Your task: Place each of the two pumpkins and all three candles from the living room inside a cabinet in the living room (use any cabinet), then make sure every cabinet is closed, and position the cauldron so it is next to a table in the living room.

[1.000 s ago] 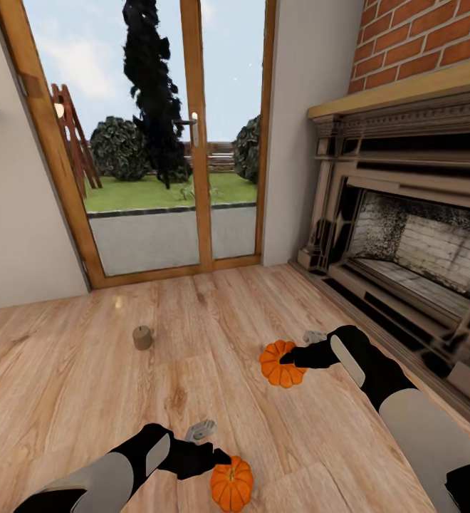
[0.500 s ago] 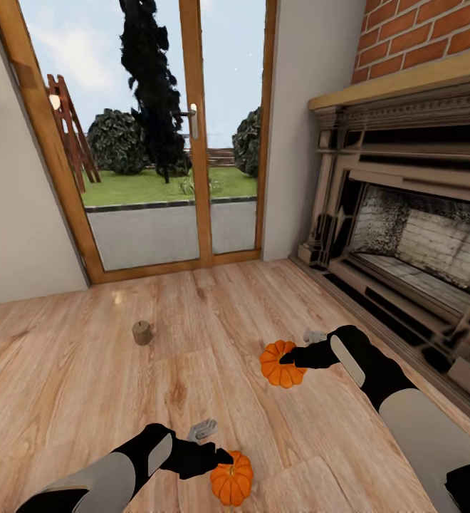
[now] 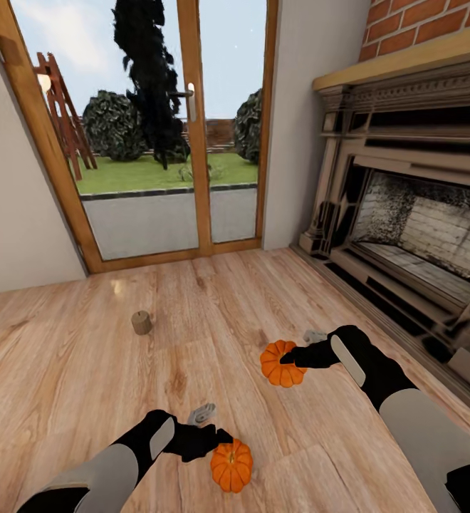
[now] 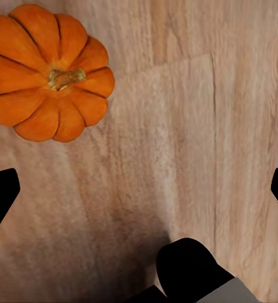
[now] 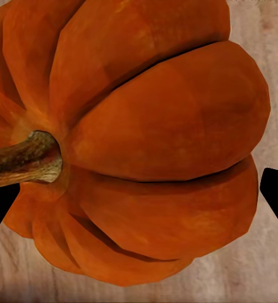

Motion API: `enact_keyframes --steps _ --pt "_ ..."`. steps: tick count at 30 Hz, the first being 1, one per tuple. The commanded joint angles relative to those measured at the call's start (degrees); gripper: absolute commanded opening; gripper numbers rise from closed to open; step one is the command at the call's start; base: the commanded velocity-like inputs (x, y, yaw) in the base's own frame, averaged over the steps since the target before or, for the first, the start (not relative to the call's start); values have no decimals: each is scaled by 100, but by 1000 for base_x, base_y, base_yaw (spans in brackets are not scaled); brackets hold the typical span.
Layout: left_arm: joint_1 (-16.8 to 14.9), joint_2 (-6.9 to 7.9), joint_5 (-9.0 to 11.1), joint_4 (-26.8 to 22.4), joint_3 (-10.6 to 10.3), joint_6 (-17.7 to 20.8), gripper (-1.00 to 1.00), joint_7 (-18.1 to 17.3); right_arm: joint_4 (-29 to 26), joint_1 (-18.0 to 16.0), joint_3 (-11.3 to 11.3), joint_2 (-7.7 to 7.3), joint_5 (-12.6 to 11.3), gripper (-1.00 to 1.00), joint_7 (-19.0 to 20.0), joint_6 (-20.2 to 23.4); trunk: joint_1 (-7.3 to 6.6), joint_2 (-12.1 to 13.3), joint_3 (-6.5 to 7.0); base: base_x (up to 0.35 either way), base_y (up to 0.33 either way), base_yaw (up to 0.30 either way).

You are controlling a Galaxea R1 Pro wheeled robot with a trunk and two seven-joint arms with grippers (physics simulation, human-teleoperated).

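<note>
One orange pumpkin (image 3: 281,365) is gripped by my right gripper (image 3: 289,358), which is shut on it. In the right wrist view this pumpkin (image 5: 145,139) spans the whole gap between the fingers, its stem to one side. A second pumpkin (image 3: 231,464) lies on the wooden floor, and my left gripper (image 3: 218,437) hovers just beside its top. Through the left wrist camera that pumpkin (image 4: 47,72) sits off to one side, outside the wide-open left gripper (image 4: 139,192). A tan candle (image 3: 142,323) stands on the floor farther ahead, to the left.
A brick fireplace (image 3: 413,214) with a raised hearth runs along the right. Glass doors (image 3: 164,135) in a wooden frame stand ahead, with a pale wall (image 3: 14,214) to the left. Bare floor lies between the candle and the pumpkins.
The camera has moved: floor, doors and candle slid up in the picture. The right gripper and its pumpkin kept their place in view. The left gripper stays beside the floor pumpkin.
</note>
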Motion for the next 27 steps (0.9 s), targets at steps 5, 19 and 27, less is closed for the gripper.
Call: enact_keyframes --steps 5,19,27 --pt "-8 -5 38 -93 45 89 100 84 -6 -4 17 -6 53 -100 55 11 -1 -2 -5 0 0 0" --pt "-13 -44 40 -107 45 252 100 500 -597 -4 -11 -14 29 -100 73 203 -1 -2 -5 0 0 0" --pt "-12 -45 40 -108 45 263 100 504 -694 -4 -6 -14 28 -100 73 313 -1 -2 -5 41 0 0"
